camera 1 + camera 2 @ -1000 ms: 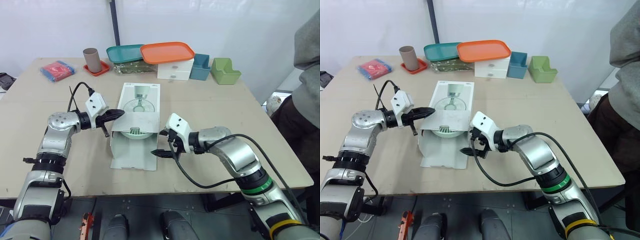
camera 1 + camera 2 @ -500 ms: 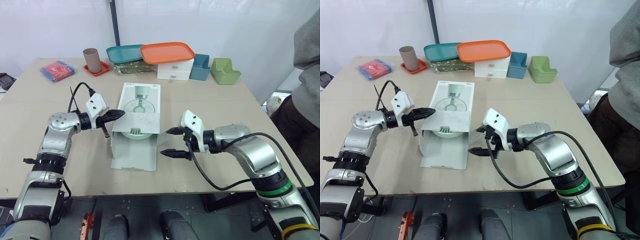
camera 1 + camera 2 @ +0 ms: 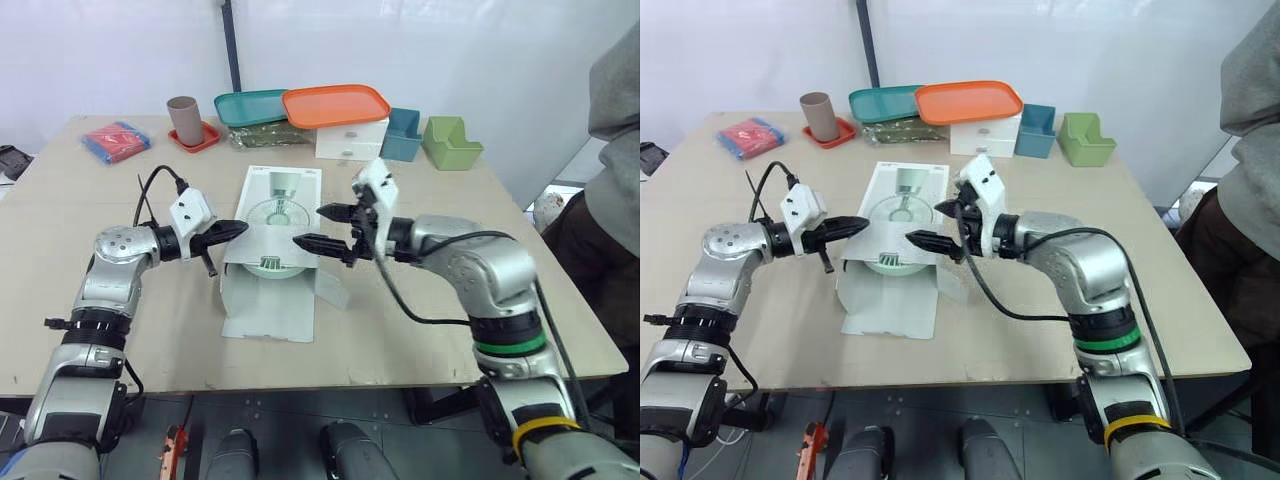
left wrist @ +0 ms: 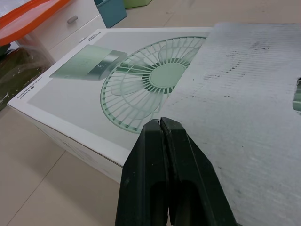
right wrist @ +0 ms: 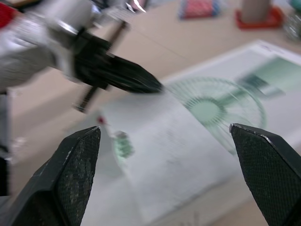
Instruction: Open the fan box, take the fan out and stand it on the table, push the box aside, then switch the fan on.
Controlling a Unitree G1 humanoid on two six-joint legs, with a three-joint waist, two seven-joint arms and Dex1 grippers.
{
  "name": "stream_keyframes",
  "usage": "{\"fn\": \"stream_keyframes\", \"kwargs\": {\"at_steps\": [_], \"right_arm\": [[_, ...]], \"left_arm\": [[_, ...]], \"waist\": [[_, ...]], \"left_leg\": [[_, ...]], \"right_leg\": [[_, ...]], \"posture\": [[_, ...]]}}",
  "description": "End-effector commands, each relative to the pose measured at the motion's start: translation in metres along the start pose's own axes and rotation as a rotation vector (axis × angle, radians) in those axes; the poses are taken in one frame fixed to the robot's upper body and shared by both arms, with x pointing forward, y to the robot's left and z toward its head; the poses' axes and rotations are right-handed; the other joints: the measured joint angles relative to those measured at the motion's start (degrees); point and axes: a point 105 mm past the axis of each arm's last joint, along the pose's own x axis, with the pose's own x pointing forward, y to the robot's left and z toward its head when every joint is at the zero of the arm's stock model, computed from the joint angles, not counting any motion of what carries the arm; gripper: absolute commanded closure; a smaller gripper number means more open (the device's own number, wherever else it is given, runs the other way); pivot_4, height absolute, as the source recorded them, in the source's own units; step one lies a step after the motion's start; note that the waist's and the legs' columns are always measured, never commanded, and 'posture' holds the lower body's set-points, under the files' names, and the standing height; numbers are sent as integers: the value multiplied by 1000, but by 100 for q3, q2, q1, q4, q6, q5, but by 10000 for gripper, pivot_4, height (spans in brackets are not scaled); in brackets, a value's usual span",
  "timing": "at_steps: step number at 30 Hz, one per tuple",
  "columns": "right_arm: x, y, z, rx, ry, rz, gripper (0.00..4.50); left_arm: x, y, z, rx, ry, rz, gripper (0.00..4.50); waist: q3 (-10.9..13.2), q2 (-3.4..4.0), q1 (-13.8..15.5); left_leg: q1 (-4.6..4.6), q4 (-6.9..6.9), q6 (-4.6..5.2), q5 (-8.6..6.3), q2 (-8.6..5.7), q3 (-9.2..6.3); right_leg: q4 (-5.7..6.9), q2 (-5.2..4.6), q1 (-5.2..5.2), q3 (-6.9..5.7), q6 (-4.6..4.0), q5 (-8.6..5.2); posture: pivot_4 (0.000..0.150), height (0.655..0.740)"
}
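Observation:
The white fan box (image 3: pixel 283 195) lies flat mid-table, a fan printed on its top. Its near end is open: the top flap (image 3: pixel 272 241) is lifted and the bottom flap (image 3: pixel 264 306) lies on the table. The green fan (image 3: pixel 267 265) shows inside the opening. My left gripper (image 3: pixel 240 227) is shut at the lifted flap's left corner, its fingers (image 4: pixel 162 141) resting against the cardboard edge. Just above the flap's right side hovers my right gripper (image 3: pixel 311 227), open and holding nothing, with its fingertips (image 5: pixel 84 155) spread wide over the flap (image 5: pixel 174 155).
Along the table's far edge stand a red and blue cloth (image 3: pixel 117 140), a brown cup (image 3: pixel 183 118) on a red coaster, teal (image 3: pixel 250 105) and orange (image 3: pixel 335 103) trays, white drawers (image 3: pixel 350 140), and teal (image 3: pixel 402 135) and green (image 3: pixel 450 142) bins. A person (image 3: pixel 615 120) stands at the right.
My right gripper has risen from the table to the right of the box's opening and moved left, over the lifted flap. The left gripper has stayed against the flap.

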Motion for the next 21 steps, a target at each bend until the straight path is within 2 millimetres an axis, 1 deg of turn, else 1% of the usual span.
{"fn": "stream_keyframes", "kwargs": {"at_steps": [1, 4, 6, 7, 8, 9, 10, 12, 13, 15, 18, 21], "right_arm": [[15, 0, 5, -110, 19, -45, 0], [18, 5, -3, -113, 39, -22, 0], [19, 5, 0, -101, 21, -20, 0], [19, 6, 3, -98, 9, -16, 5441], [19, 7, 4, -96, 2, -12, 7909], [19, 7, 6, -101, -8, -12, 12684], [19, 6, 8, -105, -14, -16, 18803], [20, 2, 9, -122, -19, -45, 28732], [20, -1, 8, -131, -17, -61, 34833], [21, 0, 8, -139, -23, -62, 44126], [21, 0, 9, -145, -32, -61, 44688], [23, 5, 9, -152, -35, -35, 44688]], "left_arm": [[-6, -3, -8, -14, 45, -11, 43908], [-9, -1, -8, -15, 48, -3, 43908], [-11, -2, -9, -16, 53, 1, 43908], [-11, -2, -10, -17, 55, 1, 45000], [-12, -3, -10, -18, 56, 2, 45000], [-12, -3, -10, -20, 55, 1, 45000], [-12, -4, -10, -21, 55, 1, 45000], [-12, -5, -10, -23, 56, 2, 45000], [-12, -4, -10, -23, 55, 3, 45000], [-11, -4, -10, -24, 54, 5, 45000], [-11, -4, -10, -25, 54, 6, 45000], [-10, -4, -9, -21, 52, 7, 45000]], "waist": [[0, 0, -2], [0, 1, -2], [0, 1, -2], [0, 1, -1], [0, 0, -1], [0, 1, -2], [0, 1, -2], [0, 1, -3], [0, 1, -3], [0, 1, -3], [0, 1, -2], [0, 1, -2]], "left_leg": [[0, -2, 0, 0, 0, 0], [-4, -11, 0, 0, 0, -1], [-5, -13, 0, 0, 0, -1], [-5, -14, 0, 0, 0, -1], [-5, -14, 0, 0, 0, -1], [-5, -14, 0, 0, 0, -1], [-4, -13, 0, 0, 0, -2], [-3, -13, 0, 0, 1, -2], [-2, -13, 0, 0, 1, -2], [-2, -13, 0, 0, 0, -1], [-3, -13, 0, 0, 0, -1], [-3, -13, 0, 0, 0, -1]], "right_leg": [[0, 0, -2, 0, -1, 0], [1, 2, -8, 0, -3, -5], [0, 1, -8, 0, -2, -7], [0, 1, -7, 0, -1, -8], [0, 1, -7, 0, -1, -8], [0, 1, -7, 0, -1, -8], [0, 1, -7, 0, -2, -7], [0, 1, -7, 0, -3, -7], [1, 1, -7, 0, -3, -6], [1, 1, -6, 0, -4, -5], [0, 1, -7, 0, -3, -6], [0, 1, -7, 0, -3, -6]], "posture": [[1500, 7400], [1500, 7400], [1500, 7400], [1500, 7400], [1500, 7400], [1500, 7400], [1500, 7400], [1500, 7400], [1500, 7400], [1500, 7400], [1500, 7400], [1500, 7400]]}}
